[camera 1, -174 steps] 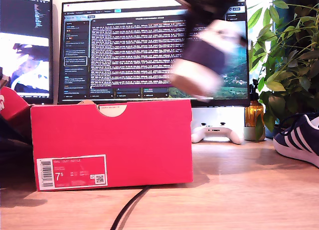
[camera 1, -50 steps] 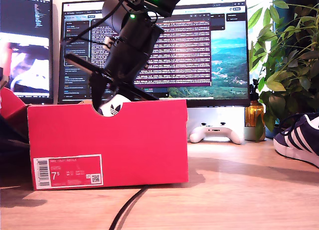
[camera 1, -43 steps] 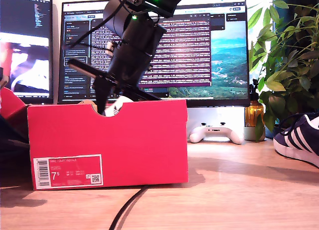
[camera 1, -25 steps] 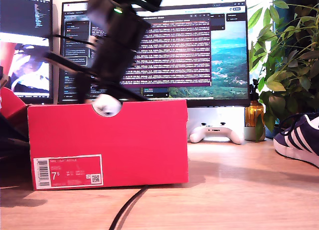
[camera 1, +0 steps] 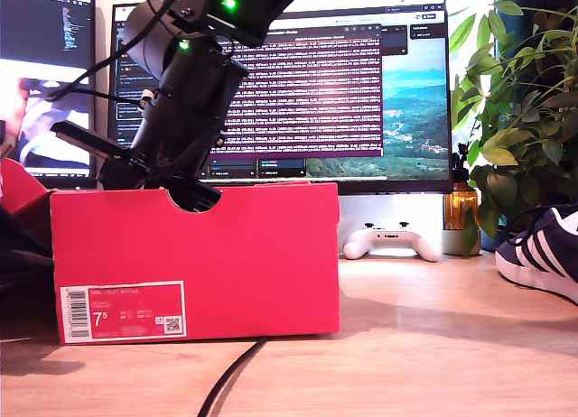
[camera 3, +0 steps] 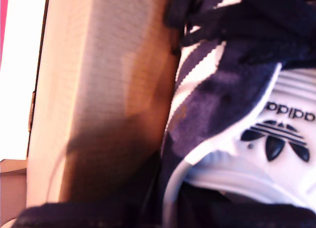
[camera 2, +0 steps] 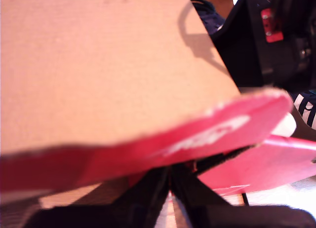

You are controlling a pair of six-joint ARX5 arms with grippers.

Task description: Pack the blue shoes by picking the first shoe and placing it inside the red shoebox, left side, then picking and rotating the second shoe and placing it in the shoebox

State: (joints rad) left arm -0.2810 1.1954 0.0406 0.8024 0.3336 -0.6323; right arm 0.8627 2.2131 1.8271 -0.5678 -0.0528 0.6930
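Exterior view: my second gripper [camera 1: 158, 178] is down inside the red shoebox [camera 1: 194, 264] at the notch, toward that view's left; arm leans in from above. Second wrist view: a blue shoe [camera 3: 217, 90] fills the frame, navy suede w/ white stripes and white tongue w/ logo, lying against the box's brown inner wall [camera 3: 98, 99]. Jaws barely visible at frame edge; cannot tell if they grip the shoe or are apart.

First wrist view: my first gripper [camera 2: 170, 186] is near a red box flap [camera 2: 148, 144] w/ brown cardboard inner face above; jaws look closed together, tips meeting, but blurred, so cannot tell if they pinch the flap.

The other blue shoe [camera 1: 540, 252] sits on the tabletop [camera 1: 424, 345] at the exterior view's right edge, well apart from the box. Box upright, "7.5" label [camera 1: 122, 311] facing camera. Behind: monitor [camera 1: 307, 92], white game controller [camera 1: 390, 241], plant [camera 1: 519, 101]. Black cable [camera 1: 230, 381] runs out under box front.
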